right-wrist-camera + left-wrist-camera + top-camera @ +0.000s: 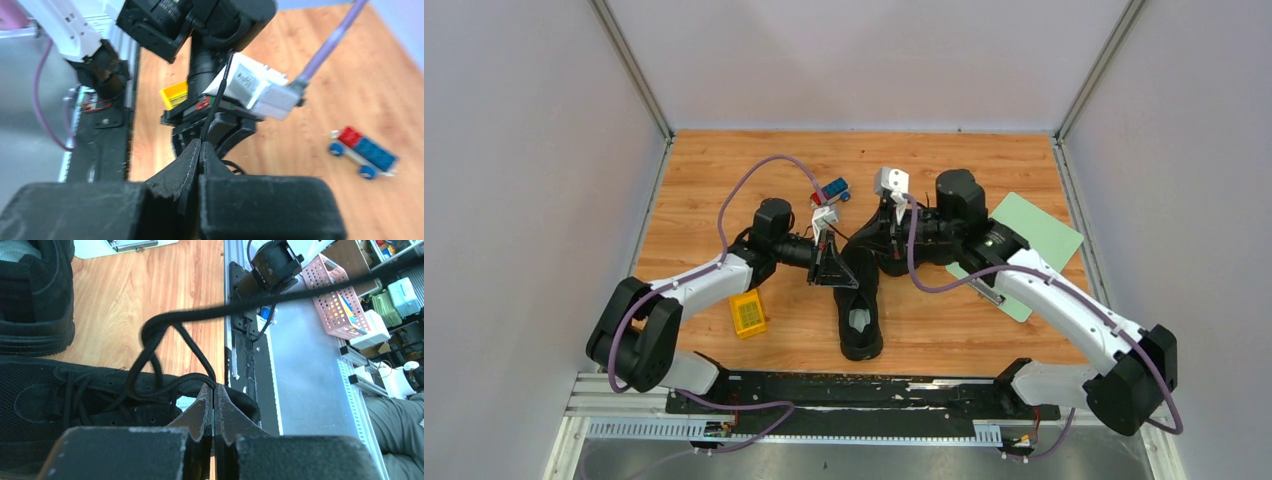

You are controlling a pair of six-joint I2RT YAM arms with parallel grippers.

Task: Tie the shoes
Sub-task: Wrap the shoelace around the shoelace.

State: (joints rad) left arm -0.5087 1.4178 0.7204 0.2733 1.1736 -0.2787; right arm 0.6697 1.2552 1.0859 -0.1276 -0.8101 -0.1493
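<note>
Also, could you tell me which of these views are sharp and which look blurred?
Top external: sharp and evenly lit, shoe clearly outlined. Left wrist: lace in focus, left end effector slightly soft. Right wrist: blurred in the background, toy car smeared.

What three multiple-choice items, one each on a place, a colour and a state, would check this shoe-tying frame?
1. Where does the yellow block lie?
A. at the far right corner
B. just beside the left arm
C. on the near rail

2. What colours is the toy car?
A. red and blue
B. all white
C. green and yellow

3. How does the left gripper stand?
A. wide open
B. shut on the block
C. shut on a black lace

Key: B, the top view shows it by the left forearm; A, the right wrist view shows red and blue bricks; C, its fingertips meet on the lace.
</note>
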